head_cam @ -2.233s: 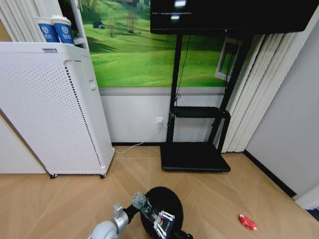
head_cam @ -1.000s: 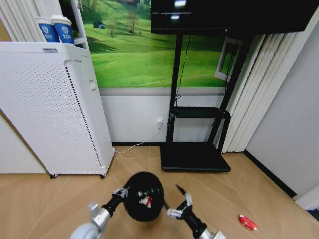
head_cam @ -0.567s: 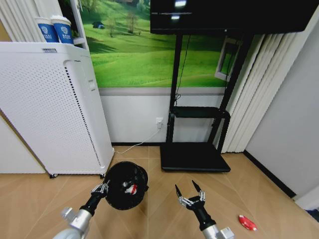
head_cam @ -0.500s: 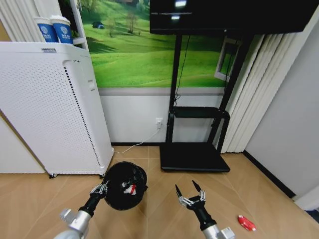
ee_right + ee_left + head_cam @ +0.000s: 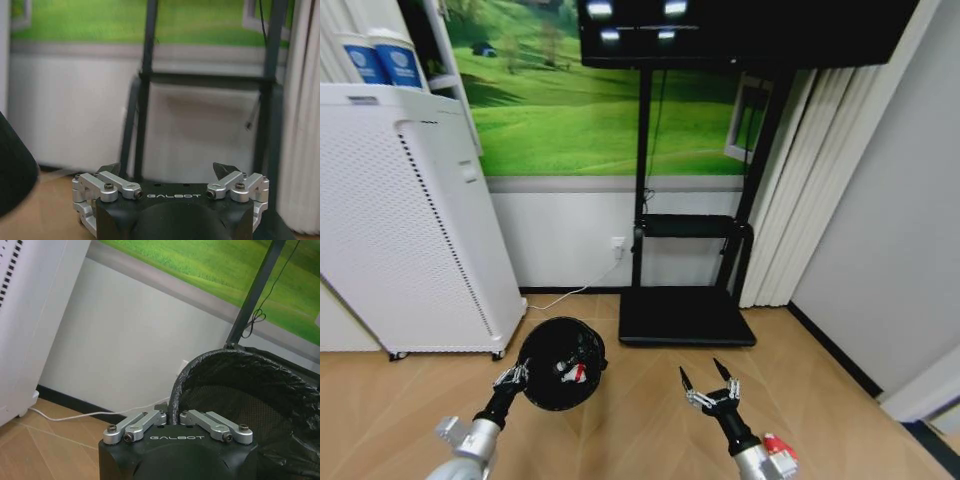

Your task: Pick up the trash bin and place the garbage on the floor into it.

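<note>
Gripping black mesh, liner-lined trash bin (image 5: pixel 561 363) rim: left gripper (image 5: pixel 510 377); right gripper (image 5: pixel 708 384) spread, empty.

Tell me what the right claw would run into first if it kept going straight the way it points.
Probably the black TV stand. The right claw is open and empty, aimed forward above bare floor, and its wrist view looks straight at the stand's posts. The gap between them is hard to judge.
</note>
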